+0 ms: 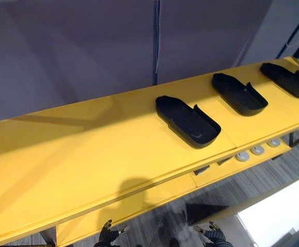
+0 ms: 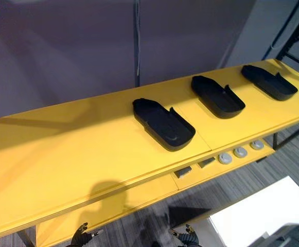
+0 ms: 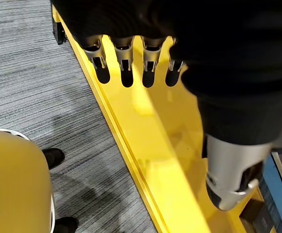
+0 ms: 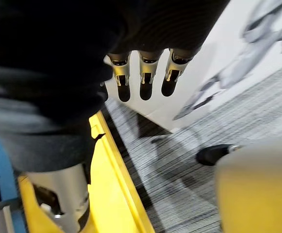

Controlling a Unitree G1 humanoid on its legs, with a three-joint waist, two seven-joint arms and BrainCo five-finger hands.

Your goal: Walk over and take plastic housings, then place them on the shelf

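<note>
Grey wall (image 1: 87, 51) is seen behind a long yellow bench (image 1: 87, 154). Three black plastic housings are laid in a row on top of the bench: the first housing (image 1: 188, 122) near its middle, the second housing (image 1: 239, 93) further along, and the third housing (image 1: 286, 80) by its right end (all three are kept apart). The walking-up step is judged to be in hand, and nothing is picked yet. Next, a hand should be lifted over the bench's front edge and reached to a housing. The left hand (image 1: 108, 235) and the right hand (image 1: 214, 234) are hung below that front edge. The left fingers (image 3: 126, 68) and the right fingers (image 4: 145, 80) are held straight and a little apart. Nothing is held or touched.
</note>
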